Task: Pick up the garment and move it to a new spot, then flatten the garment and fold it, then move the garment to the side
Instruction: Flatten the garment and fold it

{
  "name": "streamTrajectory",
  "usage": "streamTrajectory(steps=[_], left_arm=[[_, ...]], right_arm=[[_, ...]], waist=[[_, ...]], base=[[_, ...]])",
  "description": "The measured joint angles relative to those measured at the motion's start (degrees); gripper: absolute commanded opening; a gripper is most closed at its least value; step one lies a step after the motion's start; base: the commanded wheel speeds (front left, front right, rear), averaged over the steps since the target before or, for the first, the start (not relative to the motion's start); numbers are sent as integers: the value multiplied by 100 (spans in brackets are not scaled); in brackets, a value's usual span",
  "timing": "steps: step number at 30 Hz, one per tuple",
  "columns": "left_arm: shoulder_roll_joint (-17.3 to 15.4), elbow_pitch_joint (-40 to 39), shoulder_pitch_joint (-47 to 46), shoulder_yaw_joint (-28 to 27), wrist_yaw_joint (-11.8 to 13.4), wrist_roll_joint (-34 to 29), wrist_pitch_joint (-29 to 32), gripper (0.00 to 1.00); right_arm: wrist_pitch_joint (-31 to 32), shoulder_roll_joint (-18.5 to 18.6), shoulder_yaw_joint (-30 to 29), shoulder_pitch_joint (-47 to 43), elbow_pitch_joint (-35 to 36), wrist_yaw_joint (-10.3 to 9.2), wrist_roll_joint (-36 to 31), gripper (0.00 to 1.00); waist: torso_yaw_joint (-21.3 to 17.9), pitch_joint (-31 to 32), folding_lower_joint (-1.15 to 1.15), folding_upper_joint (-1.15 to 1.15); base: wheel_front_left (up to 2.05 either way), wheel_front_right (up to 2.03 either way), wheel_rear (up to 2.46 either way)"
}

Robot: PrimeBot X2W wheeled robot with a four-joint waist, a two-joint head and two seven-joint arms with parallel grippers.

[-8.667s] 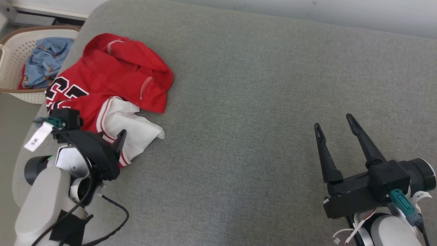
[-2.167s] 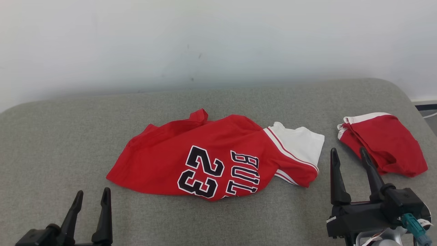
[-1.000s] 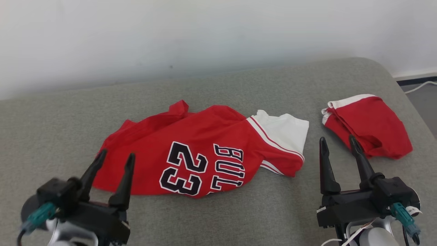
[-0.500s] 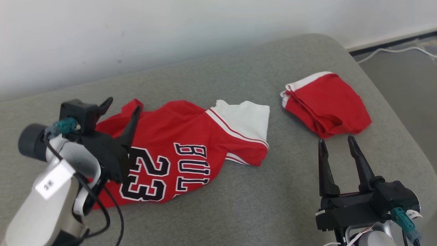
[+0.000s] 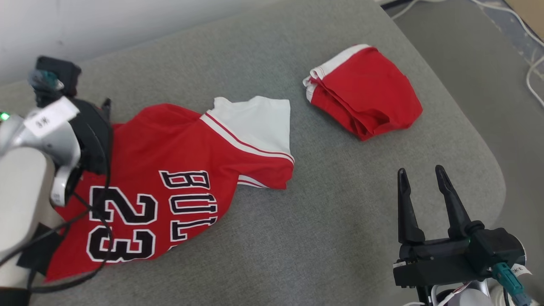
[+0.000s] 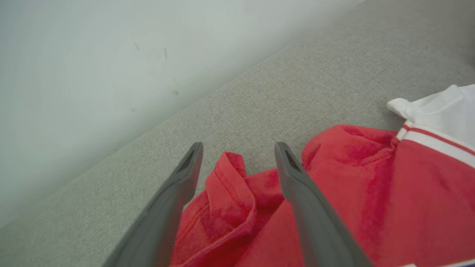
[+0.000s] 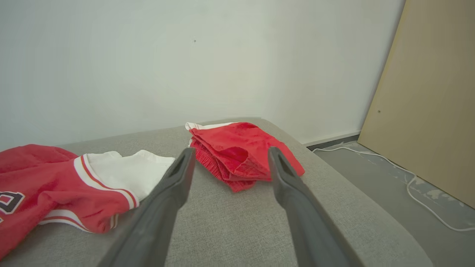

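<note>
Left gripper (image 6: 238,148) at 9 o'clock of the head view, over the jersey's far-left edge. Fingers released and spread wide, one on each side of a raised red fold; nothing pinched, and whether they touch the cloth can't be told.

Garment (image 5: 170,170), a red jersey with "23" and "BUL" lettering and a white sleeve, lies rumpled on the grey cushion (image 5: 340,221), running from 8 o'clock toward centre, with the sleeve pointing to 12.

Folded red shorts (image 5: 365,91) at 1 o'clock, apart from the jersey.

Right gripper (image 5: 420,170) at 4 o'clock, over bare cushion. Fingers released, parted, holding nothing, aimed toward the shorts.

Pale wall (image 7: 148,55) behind the cushion, tan board (image 7: 426,111) far right.
</note>
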State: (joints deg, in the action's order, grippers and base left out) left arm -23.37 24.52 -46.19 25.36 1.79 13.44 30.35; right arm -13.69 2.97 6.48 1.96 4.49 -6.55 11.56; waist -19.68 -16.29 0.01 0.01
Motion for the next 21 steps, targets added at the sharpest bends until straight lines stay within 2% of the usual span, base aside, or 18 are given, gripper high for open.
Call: streamTrajectory(steps=[11, 21], left_arm=[[-99, 673, -815, 229, 62, -464, 992, 100], [59, 857, -1133, 330, 73, -545, 1228, 100]], right_arm=[[-47, -31, -19, 59, 99, -10, -2, 100], [-52, -37, -19, 139, 63, -51, -112, 100]], waist=[[-263, -778, 1, 0], [-40, -881, -1, 0]], base=[[0, 0, 0], [0, 0, 0]])
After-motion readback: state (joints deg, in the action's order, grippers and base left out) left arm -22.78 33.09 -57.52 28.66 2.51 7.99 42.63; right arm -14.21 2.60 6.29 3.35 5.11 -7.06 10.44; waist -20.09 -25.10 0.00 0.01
